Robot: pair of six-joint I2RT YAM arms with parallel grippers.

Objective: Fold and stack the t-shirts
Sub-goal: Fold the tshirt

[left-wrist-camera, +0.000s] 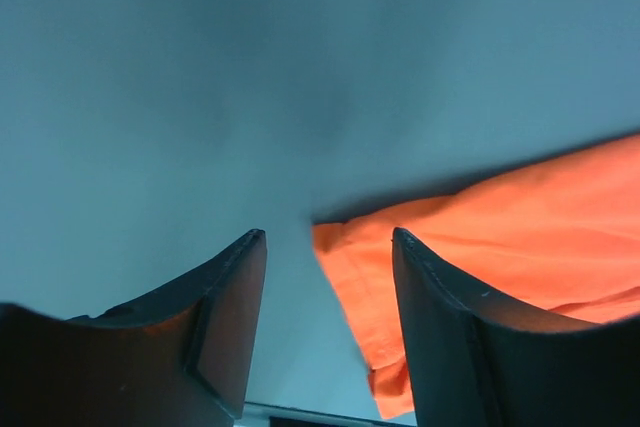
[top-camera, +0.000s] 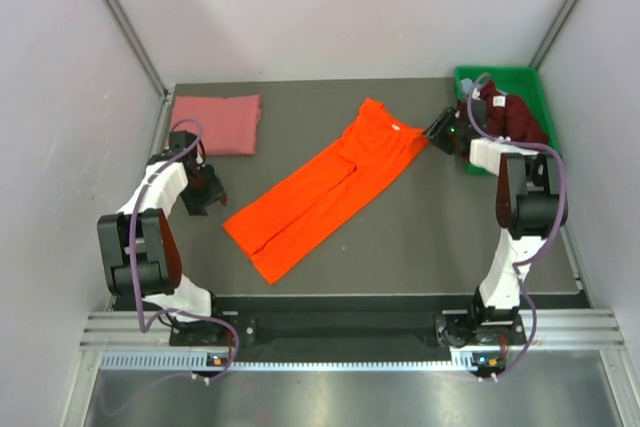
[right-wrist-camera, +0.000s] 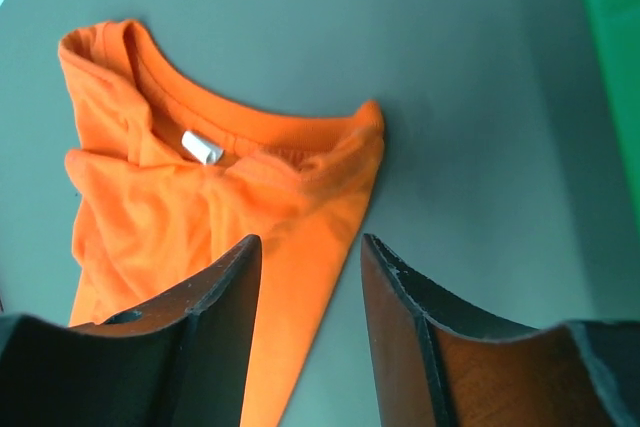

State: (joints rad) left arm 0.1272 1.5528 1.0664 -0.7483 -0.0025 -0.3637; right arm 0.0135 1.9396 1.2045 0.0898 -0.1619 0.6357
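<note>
The orange t-shirt (top-camera: 325, 192) lies on the middle of the tabletop (top-camera: 420, 237), folded lengthwise into a long strip that runs diagonally from its hem at the near left to its collar at the far right. The top view alone shows this whole shape. It also shows the salmon pink t-shirt (top-camera: 216, 123) folded flat at the far left corner, and the maroon t-shirt (top-camera: 512, 119) bunched in the green bin (top-camera: 505, 77) at the far right.

The right wrist view gives the collar (right-wrist-camera: 240, 117) in detail: its opening faces up, a small white label (right-wrist-camera: 202, 147) shows inside it, and the cloth beside it is rumpled and comes to a point. The right end effector (right-wrist-camera: 308, 247) hangs just above that pointed edge, its two fingers parted with nothing between them. In the top view it sits between the collar end and the bin.

The left wrist view shows the other end: a hem corner of the orange cloth lying flat on the tabletop. The left end effector (left-wrist-camera: 328, 247) is low there, fingers spread and gripping nothing, the corner seen between them. From above, this end effector sits just left of the hem and near of the pink shirt.
</note>
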